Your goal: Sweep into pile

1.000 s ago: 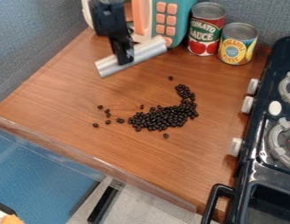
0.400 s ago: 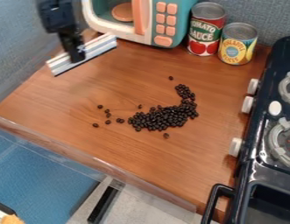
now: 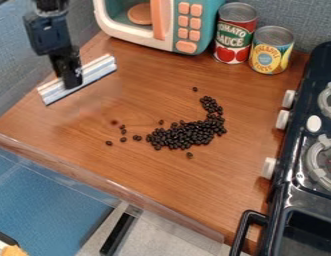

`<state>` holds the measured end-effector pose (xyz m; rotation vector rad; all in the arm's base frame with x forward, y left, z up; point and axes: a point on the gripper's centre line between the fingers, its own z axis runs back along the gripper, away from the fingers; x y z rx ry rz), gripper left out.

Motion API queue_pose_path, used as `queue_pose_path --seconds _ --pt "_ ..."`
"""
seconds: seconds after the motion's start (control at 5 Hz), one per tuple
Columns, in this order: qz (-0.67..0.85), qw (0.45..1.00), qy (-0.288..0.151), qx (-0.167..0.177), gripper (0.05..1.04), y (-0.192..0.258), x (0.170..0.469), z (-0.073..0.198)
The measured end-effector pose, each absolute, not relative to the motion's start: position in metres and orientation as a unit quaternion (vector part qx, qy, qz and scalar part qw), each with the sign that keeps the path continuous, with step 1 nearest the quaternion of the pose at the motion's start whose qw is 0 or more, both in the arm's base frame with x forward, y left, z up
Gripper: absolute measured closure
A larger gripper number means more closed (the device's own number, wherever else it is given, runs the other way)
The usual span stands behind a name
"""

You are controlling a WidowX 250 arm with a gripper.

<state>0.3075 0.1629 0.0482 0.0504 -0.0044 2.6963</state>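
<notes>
On the upper left of the counter (image 3: 154,180), the end effector (image 3: 72,80) is clamped on a long silver bar (image 3: 97,71), its long side facing the loose beans (image 3: 123,139) and bean pile (image 3: 186,134) mid-counter, probably so one push can gather lots of strays.

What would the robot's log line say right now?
End effector: holding silvery bar | black beans: curved main pile, strays nearby | bar: apart from beans | sweep: unfinished
</notes>
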Motion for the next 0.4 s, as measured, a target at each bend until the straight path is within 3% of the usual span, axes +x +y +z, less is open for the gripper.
queue_pose_path --seconds 0.4 --pt "0.983 0.183 -0.003 0.008 0.718 0.1561 0.2996 0.0181"
